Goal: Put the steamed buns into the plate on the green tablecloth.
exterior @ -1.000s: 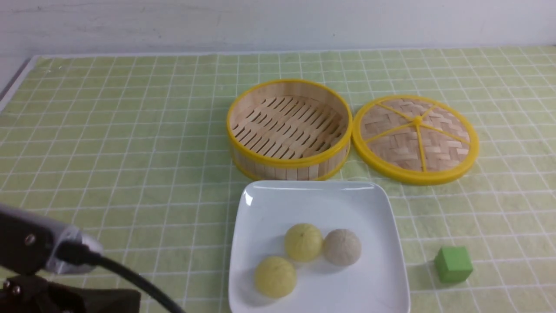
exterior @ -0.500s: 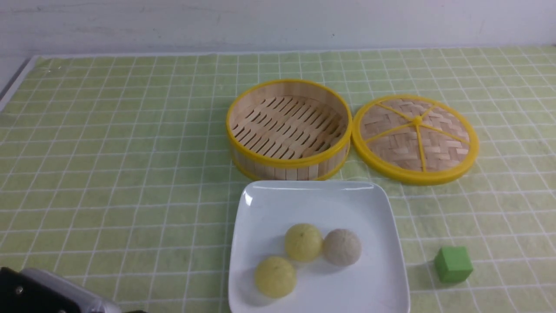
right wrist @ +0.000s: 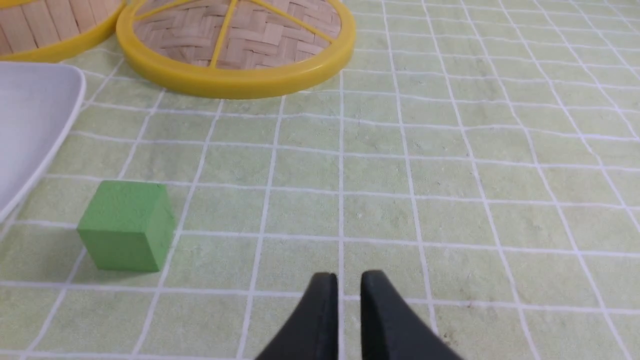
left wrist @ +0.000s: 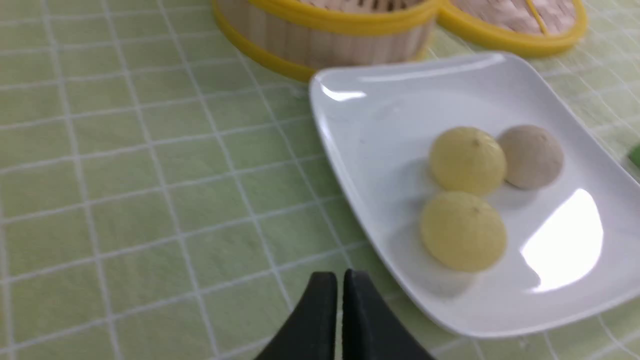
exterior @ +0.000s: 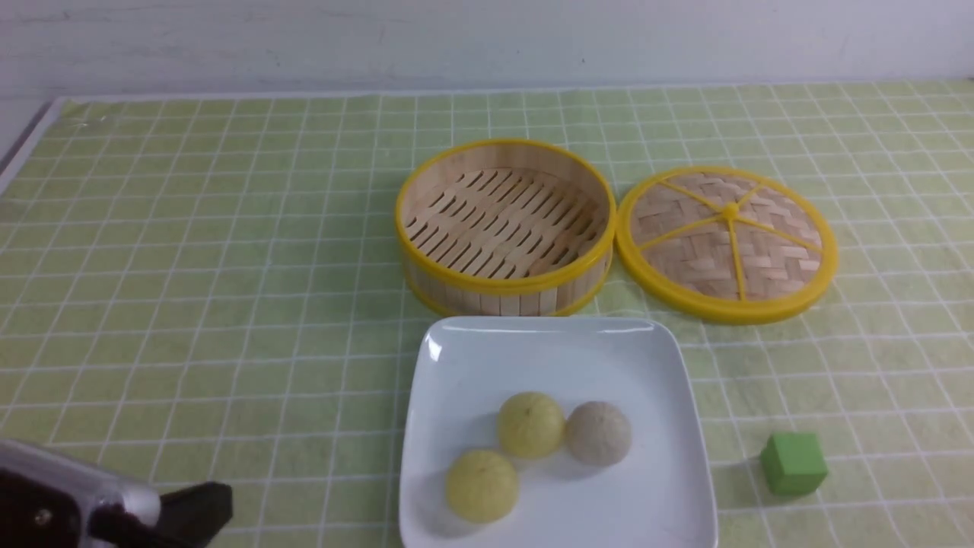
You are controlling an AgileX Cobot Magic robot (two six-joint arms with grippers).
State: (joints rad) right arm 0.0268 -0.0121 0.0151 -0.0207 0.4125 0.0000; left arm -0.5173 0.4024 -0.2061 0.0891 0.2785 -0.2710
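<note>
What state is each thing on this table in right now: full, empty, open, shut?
Steamed buns: all three on the plate.
Plate: holds the buns, back half bare.
Bamboo steamer: uncovered, empty.
Woven lid: off, flat beside the steamer.
Green cube: on the cloth, apart from the plate.
Left gripper: nearly shut, empty.
Right gripper: slightly apart, empty.

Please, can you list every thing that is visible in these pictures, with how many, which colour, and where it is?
steamed buns: three, two pale yellow, one greyish-white; on the plate
plate: one, white; nearest the camera, on the tablecloth
steamer: one, bamboo, yellow rim; empty, behind the plate
lid: one, woven, yellow rim; beside the steamer
cube: one, green; right of the plate
tablecloth: one, green, white grid
left end effector: black, shut, empty
right end effector: black, slightly apart, empty
</note>
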